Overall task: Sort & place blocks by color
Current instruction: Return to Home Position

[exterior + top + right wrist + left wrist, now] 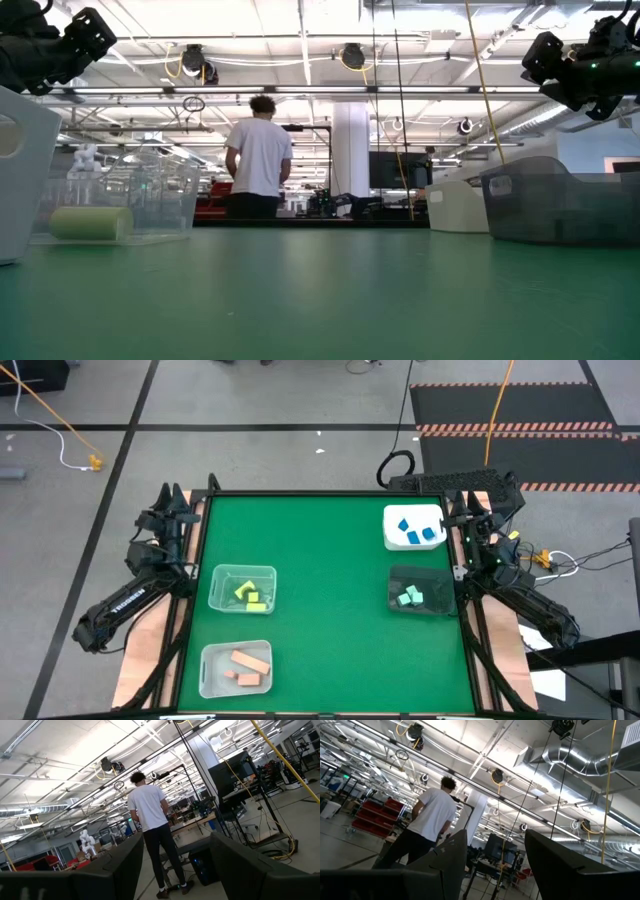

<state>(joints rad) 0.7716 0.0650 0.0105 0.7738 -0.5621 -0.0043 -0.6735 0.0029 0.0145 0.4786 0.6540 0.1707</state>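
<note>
The blocks lie sorted in four tubs on the green table (330,650). Yellow blocks (248,595) are in a clear tub (222,592), and peach-orange blocks (248,667) in another tub (212,670) nearer the front. At the right, blue blocks (416,532) sit in a white tub (395,520) and mint green blocks (410,597) in a dark tub (437,600). My left gripper (495,865) stands beside the table's left edge and my right gripper (175,865) beside its right edge. Both are raised, tilted upward and open, with nothing between their fingers.
The table's middle, between the left and right tubs, is bare green surface. A person (258,155) stands in the room beyond the far edge, back turned. Cables and a striped mat (510,410) lie on the floor behind the table.
</note>
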